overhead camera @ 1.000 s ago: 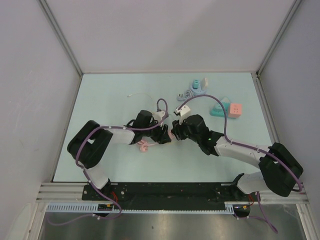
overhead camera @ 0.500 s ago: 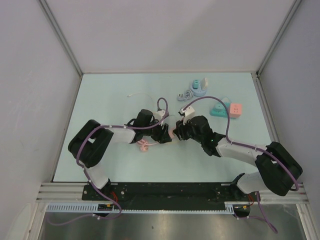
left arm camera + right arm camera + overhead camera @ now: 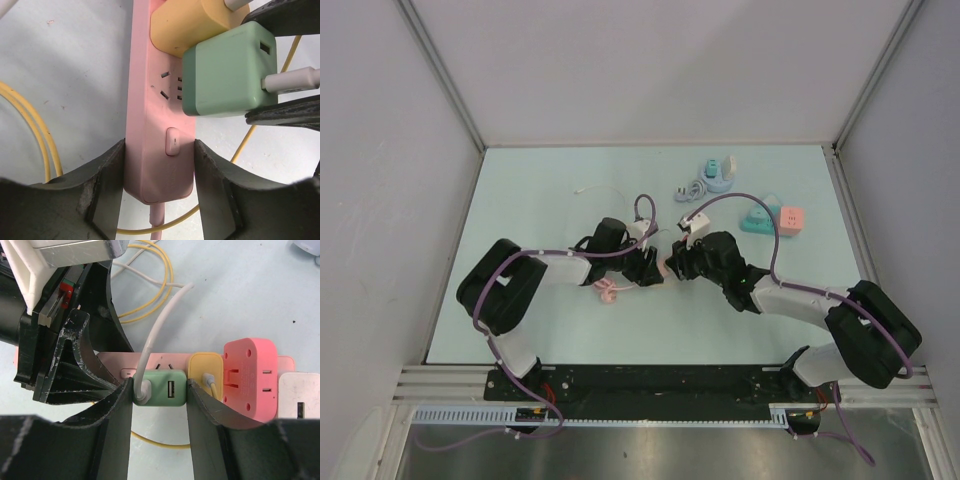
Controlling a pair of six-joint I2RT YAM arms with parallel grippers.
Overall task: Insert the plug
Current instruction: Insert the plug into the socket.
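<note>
A pink power strip [image 3: 150,105] lies on the pale table, and my left gripper [image 3: 159,165] is shut on its switch end, one finger [image 3: 107,172] on each long side. A green plug [image 3: 225,75] with a white cable sits against the strip's face beside a yellow plug [image 3: 192,22]. Its prongs are hidden. My right gripper [image 3: 159,396] is shut on the green plug [image 3: 165,382], with the strip [image 3: 285,365] behind it. In the top view both grippers meet at the strip [image 3: 664,267] mid-table.
Further along the strip sit a pink adapter [image 3: 250,375] and a white plug [image 3: 300,395]. A yellow cable [image 3: 35,135] loops on the table under the strip. At the back right lie a blue holder [image 3: 715,170], a teal piece [image 3: 757,218] and a pink cube [image 3: 792,220].
The right elbow has edged slightly inward. Both grips look the same and the left arm has held still.
</note>
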